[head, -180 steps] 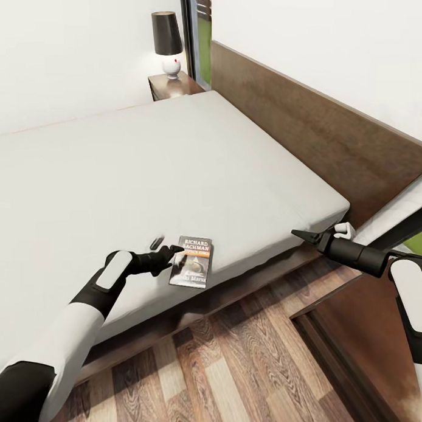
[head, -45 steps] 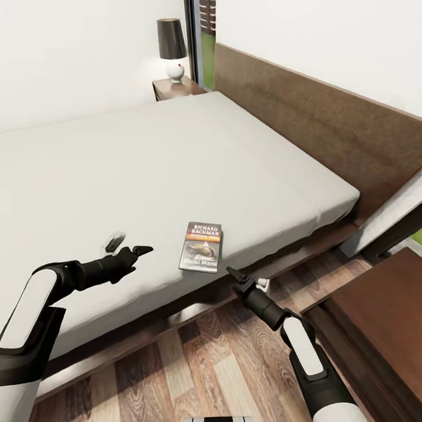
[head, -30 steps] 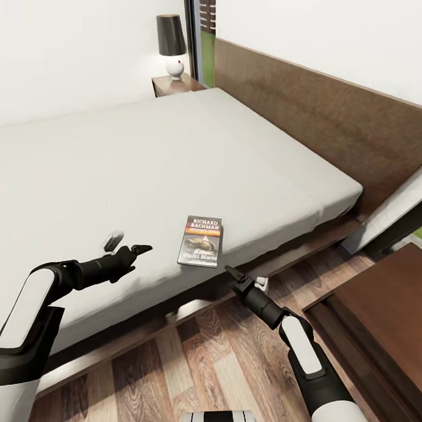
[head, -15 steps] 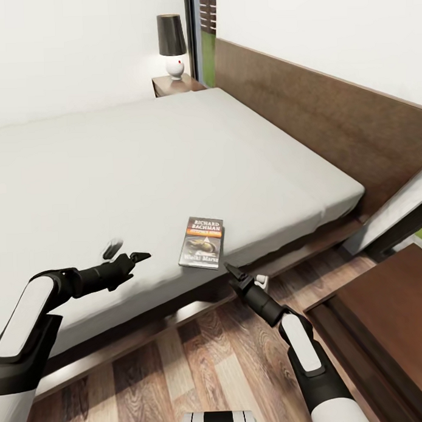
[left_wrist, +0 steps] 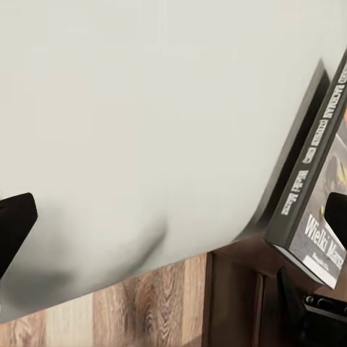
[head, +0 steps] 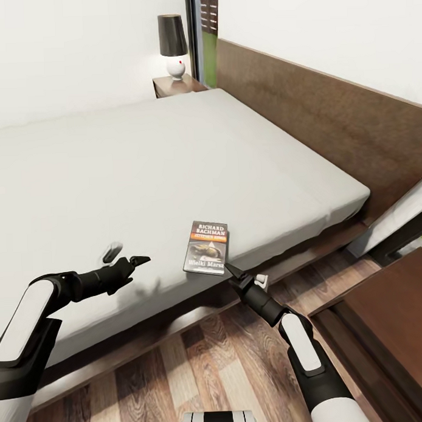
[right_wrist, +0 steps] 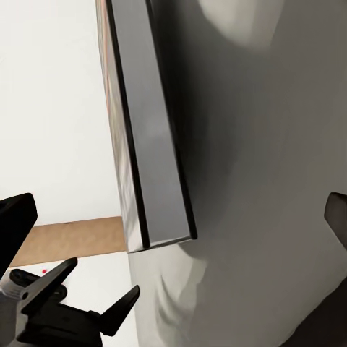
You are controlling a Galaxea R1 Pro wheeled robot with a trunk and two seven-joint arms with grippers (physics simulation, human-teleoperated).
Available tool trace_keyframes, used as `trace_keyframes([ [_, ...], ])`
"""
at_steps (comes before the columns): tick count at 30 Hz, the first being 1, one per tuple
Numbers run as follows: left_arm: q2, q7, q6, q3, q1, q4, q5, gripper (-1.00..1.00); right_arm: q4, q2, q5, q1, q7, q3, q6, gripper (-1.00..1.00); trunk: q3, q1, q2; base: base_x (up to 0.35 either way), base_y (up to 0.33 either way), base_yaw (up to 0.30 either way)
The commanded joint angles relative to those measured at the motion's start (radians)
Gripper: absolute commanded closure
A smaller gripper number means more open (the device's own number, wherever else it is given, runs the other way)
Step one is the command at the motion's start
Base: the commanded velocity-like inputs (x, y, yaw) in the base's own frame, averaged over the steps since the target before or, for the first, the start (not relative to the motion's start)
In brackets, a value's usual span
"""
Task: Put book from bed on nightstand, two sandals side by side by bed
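Observation:
The book, dark with white "RICHARD BACHMAN" lettering and an orange band, lies flat near the front edge of the bed. My right gripper is open just off the bed's edge, its upper tip almost at the book's near right corner. In the right wrist view the book's edge stands between the spread fingers. My left gripper hovers open over the mattress, a hand's width left of the book. The nightstand with its black-shaded lamp is at the bed's far side. The sandals are out of view.
A tall dark wooden headboard runs along the right. A lampless dark wood stand is at the near right. Wood-plank floor lies between me and the bed frame.
Since six seconds ago my left gripper drew back left from the book and my right arm swung in to the bed's edge. Over the last second the right gripper edged closer to the book.

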Motion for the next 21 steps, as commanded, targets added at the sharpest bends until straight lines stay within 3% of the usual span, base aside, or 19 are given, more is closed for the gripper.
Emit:
trace_keyframes([
  [1,0.001,0.01,-0.001,0.0,-0.001,-0.001,0.01,-1.0,0.0,0.001,-0.004,-0.001,0.001,-0.004,0.009,-1.0,-0.001,0.0,0.0,0.007,0.006,0.0],
  [21,0.003,0.012,-0.002,0.005,0.0,-0.001,0.006,-1.0,-0.001,0.001,-0.004,-0.001,0.005,0.009,0.014,-1.0,-0.001,0.0,0.0,0.001,0.001,0.0],
])
